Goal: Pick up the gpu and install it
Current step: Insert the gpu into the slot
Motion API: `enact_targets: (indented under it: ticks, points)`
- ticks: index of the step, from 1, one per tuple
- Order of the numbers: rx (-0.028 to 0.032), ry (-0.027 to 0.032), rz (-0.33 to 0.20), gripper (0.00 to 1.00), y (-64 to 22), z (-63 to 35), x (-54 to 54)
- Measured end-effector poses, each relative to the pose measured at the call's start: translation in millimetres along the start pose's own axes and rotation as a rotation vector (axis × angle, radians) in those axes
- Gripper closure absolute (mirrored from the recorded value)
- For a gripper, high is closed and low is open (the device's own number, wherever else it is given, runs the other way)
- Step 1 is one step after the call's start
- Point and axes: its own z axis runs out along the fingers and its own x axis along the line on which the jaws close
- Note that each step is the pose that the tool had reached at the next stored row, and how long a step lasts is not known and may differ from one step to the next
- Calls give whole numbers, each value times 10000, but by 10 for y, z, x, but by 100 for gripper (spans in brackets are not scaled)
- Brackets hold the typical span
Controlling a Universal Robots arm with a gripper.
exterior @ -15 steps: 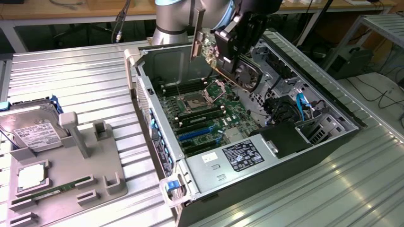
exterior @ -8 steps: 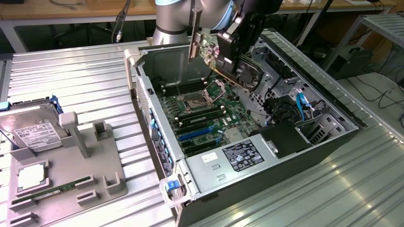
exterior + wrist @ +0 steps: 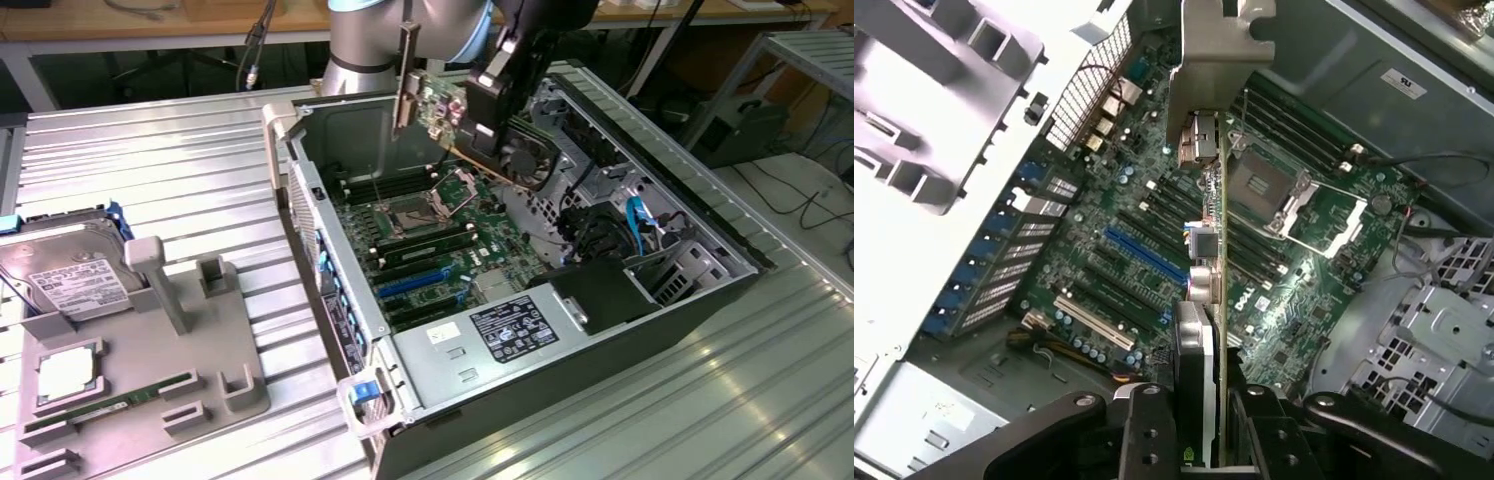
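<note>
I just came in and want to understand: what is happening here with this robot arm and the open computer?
The arm's gripper is shut on the gpu and holds it on edge in the air above the open computer case. The card hangs over the motherboard and is not yet seated in a slot. Beside the case, a hard drive sits on a grey holder.

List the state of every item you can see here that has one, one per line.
gpu: held on edge above the open case, not seated.
gripper: shut on the gpu.
computer case: on its side, side panel off.
blue expansion slot: empty.
hard drive: resting in the gray fixture.
memory stick: standing on its long edge in the fixture.
</note>
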Motion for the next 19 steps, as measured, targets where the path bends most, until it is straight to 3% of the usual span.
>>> enact_targets:
  ticks: [19]
  points:
    - [-38, 53, -1897, 72, -21, 0, 14]
